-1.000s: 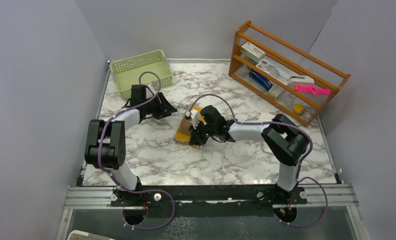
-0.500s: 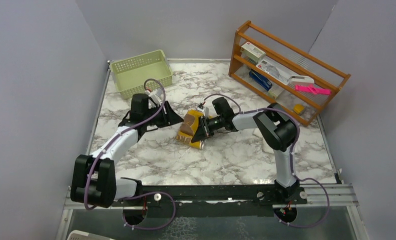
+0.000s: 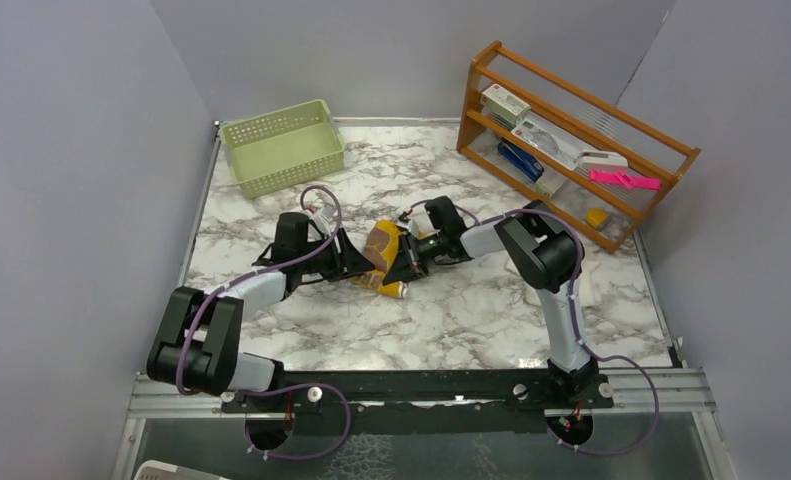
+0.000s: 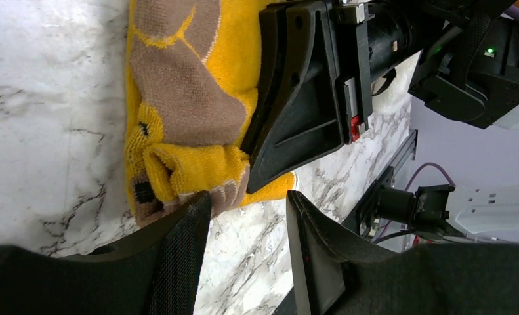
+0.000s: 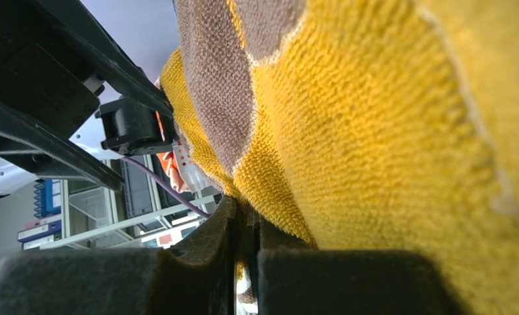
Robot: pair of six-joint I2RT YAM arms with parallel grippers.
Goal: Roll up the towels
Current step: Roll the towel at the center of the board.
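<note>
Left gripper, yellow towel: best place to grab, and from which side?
Grip the bunched end of the yellow towel, coming from its free side, opposite the right gripper clamped on the other edge. That lump stands thicker than the flat part and lies just ahead of the open left gripper.

L gripper (image 4: 248,205) jaws apart, arm reaching low toward centre; R gripper (image 5: 245,226) pinched on yellow towel (image 5: 348,131), wrist pointing left.
</note>
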